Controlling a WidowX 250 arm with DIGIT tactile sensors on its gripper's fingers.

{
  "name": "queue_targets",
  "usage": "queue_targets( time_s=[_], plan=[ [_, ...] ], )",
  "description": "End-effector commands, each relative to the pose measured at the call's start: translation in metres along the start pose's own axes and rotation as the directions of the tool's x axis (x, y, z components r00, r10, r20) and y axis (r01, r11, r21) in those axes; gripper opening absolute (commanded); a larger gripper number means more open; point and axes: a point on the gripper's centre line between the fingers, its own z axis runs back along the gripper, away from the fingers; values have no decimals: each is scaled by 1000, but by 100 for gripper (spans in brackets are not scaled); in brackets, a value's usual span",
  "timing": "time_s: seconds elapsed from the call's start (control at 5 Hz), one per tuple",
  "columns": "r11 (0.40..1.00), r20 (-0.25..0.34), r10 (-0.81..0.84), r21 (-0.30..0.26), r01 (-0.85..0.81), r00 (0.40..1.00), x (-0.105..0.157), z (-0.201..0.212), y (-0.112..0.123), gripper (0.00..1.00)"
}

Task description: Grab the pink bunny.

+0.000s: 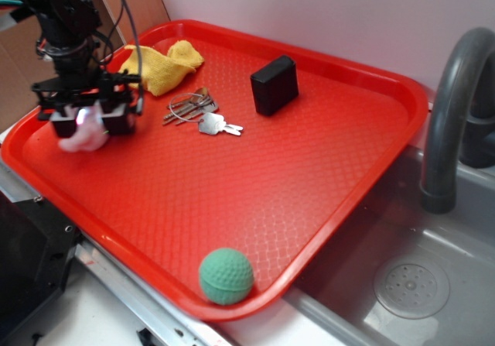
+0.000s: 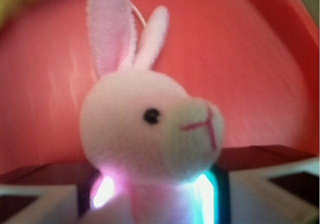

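One red tray (image 1: 325,207) noted as the largest item, spanning the counter beside a grey sink (image 1: 433,284) and dark faucet (image 1: 456,121). Smaller items on the tray, in descending order: yellow cloth (image 1: 164,66) at far left corner, black box (image 1: 274,84) near far edge, green ball (image 1: 226,276) at near rim, bunch of keys (image 1: 203,115) near centre-left.

Pink bunny (image 2: 150,129) located at the tray's left edge, directly under the gripper (image 1: 87,118). Wrist view: bunny's body set between the fingers (image 2: 37,199), head and ears projecting clear ahead. Fingers apparently closed on the lower body, lit pads pressing the plush on both sides; judged clamped, though contact faces partly hidden.

Risks, as judgement: hold sits low on soft, compressible plush, so slippage or rotation possible on lifting; heavy head forward of the pads could tip the toy out. Proximity to the tray rim also raises chance of finger contact with it.

Arm pose: upright over the left edge, wrist pointing straight down, gripper low, close to the tray surface.
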Motion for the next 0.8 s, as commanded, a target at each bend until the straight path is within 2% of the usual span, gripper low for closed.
queue_targets(
  time_s=[0.0, 0.2, 0.4, 0.6],
  plan=[
    [912, 21, -383, -152, 381, 924, -21, 116, -23, 0],
    [816, 208, -491, -232, 530, 846, -67, 166, -40, 0],
    [769, 287, -513, -265, 581, 809, -87, 215, -42, 0],
    [735, 300, -514, -328, 593, 804, -78, 212, -37, 0]
  ],
)
